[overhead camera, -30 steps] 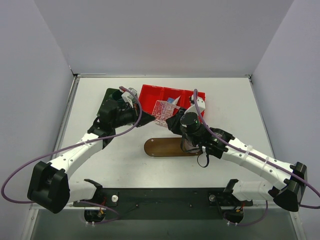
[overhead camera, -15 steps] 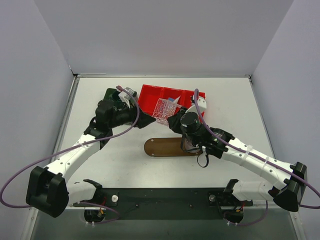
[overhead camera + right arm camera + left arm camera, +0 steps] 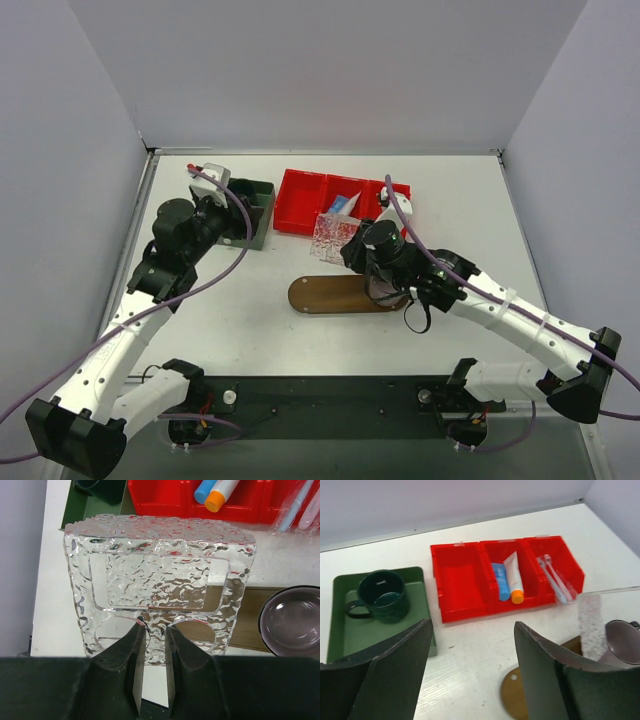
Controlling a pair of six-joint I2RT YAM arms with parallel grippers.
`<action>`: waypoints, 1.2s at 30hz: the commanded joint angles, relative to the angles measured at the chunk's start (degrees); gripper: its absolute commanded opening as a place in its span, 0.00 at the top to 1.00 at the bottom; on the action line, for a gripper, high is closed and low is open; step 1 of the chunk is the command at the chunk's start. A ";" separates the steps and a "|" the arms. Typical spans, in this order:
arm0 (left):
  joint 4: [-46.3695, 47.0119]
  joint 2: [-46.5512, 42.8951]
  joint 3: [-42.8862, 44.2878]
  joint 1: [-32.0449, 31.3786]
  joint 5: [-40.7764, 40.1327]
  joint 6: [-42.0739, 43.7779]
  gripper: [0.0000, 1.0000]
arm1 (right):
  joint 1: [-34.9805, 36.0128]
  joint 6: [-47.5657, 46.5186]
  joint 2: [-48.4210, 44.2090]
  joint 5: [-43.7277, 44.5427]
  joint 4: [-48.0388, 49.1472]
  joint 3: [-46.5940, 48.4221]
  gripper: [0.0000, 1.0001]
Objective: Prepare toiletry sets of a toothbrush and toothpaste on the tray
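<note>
My right gripper (image 3: 154, 625) is shut on the lower edge of a clear textured acrylic holder (image 3: 160, 565) and holds it upright above the left part of the brown oval tray (image 3: 325, 296). A translucent pink mug (image 3: 292, 622) stands on the tray's right part. The red bin's middle compartment holds a blue toothpaste tube (image 3: 501, 581) and a white one with an orange cap (image 3: 513, 577). Pale toothbrushes (image 3: 552, 577) lie in its right compartment. My left gripper (image 3: 472, 625) is open and holds nothing, hanging over the table near the green box (image 3: 350, 632), where the dark green mug (image 3: 382, 595) stands.
The red three-compartment bin (image 3: 300, 190) sits at the back centre; its left compartment is empty. The green box (image 3: 262, 195) lies just left of it. My right arm (image 3: 480, 300) stretches across the tray's right end.
My left gripper has opened and drawn back to the left, from beside the clear holder to the green box. The right gripper still holds the holder, shifted slightly.
</note>
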 commanded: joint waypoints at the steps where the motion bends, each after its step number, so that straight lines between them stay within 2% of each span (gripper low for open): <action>1: -4.46 -1.15 1.11 0.23 -7.44 4.55 0.23 | -0.45 -2.71 0.40 -3.94 -8.26 6.83 1.00; 3: -3.93 -0.88 1.10 0.23 -5.69 4.72 0.23 | -0.97 -2.37 1.37 -6.05 -10.98 8.16 1.00; 7: -5.16 -0.79 1.46 0.23 -8.48 6.13 0.23 | -1.15 -0.17 4.35 -13.43 -12.14 8.17 1.00; 13: -4.98 -0.88 1.19 0.23 -8.14 6.57 0.21 | -2.29 -2.27 11.47 -17.57 -15.39 9.74 1.00; 22: -5.25 0.08 1.02 0.23 -9.29 6.83 0.19 | -5.28 -4.21 17.45 -18.63 -20.49 14.05 1.00; 36: -5.51 1.14 1.11 0.14 -11.31 6.31 0.19 | -4.58 -4.82 23.17 -16.08 -28.23 17.04 1.00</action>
